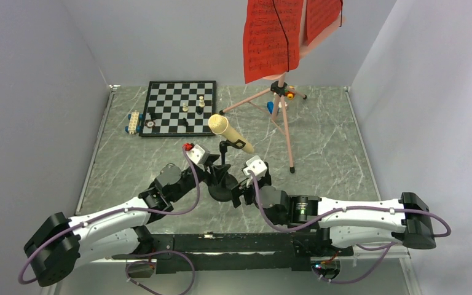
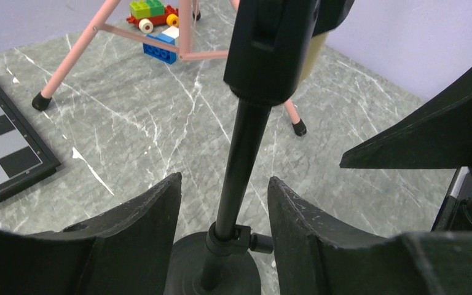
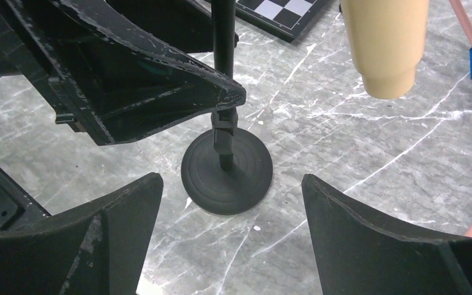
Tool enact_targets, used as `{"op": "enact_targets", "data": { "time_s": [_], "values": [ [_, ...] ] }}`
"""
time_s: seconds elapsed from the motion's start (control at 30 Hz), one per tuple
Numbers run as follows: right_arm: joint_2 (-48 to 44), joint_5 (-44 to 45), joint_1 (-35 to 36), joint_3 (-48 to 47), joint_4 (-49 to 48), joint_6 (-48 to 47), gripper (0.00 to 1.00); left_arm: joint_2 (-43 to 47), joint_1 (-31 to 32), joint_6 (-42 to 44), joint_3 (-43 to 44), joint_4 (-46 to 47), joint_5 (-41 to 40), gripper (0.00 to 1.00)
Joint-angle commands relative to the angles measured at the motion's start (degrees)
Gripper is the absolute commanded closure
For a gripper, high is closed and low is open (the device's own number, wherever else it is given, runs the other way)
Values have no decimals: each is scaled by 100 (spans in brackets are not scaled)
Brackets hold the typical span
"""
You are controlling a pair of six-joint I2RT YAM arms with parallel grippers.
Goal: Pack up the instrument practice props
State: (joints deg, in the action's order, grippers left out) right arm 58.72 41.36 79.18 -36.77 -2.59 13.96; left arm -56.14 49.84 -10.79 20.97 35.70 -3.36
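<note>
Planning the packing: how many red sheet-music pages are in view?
2, both on the pink music stand: left page, and right page cropped by the frame. Others may hide behind.

Tabletop tally, by kind.
One microphone (image 1: 228, 132) on one round-based stand (image 3: 246, 178); one pink music stand (image 1: 287, 130) at 1 o'clock carrying two red sheets (image 1: 271, 40); one chessboard (image 1: 178, 107) at 11 o'clock, pieces too small to count; toy bricks (image 1: 134, 121) in two clusters.
</note>
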Motion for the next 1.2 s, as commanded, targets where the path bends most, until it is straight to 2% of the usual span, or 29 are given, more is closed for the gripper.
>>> {"op": "enact_targets", "data": {
  "time_s": [0.0,0.13,0.27,0.43,0.6,0.67,0.8,0.93,1.03,1.17],
  "values": [
    [-240,-133,-16,46,231,322,12,263,17,54,349,-70,-68,40],
    [-499,-631,-188,95,343,689,10,494,17,293,378,126,-14,30],
    [-772,-2008,-930,220,306,1459,9,293,14,650,681,-114,-2,33],
    [-844,-3435,-1753,366,-70,2088,9,-46,11,847,891,-116,-3,46],
    [-686,-3828,-2012,357,-199,2232,9,-254,-16,893,1005,26,60,65],
    [-653,-4024,-2146,412,-323,2355,9,-348,-11,903,1053,-9,105,74],
    [-621,-4400,-2469,612,-714,2774,9,-400,-11,820,1023,32,85,99],
    [-334,-4847,-2832,758,-1145,3221,11,-345,-17,743,934,82,27,100],
    [100,-4875,-3100,696,-1087,3530,16,-251,-18,591,701,303,-214,100],
    [637,-5671,-3491,975,-2244,4133,19,-115,-3,302,461,480,-541,100]
  ]
}}
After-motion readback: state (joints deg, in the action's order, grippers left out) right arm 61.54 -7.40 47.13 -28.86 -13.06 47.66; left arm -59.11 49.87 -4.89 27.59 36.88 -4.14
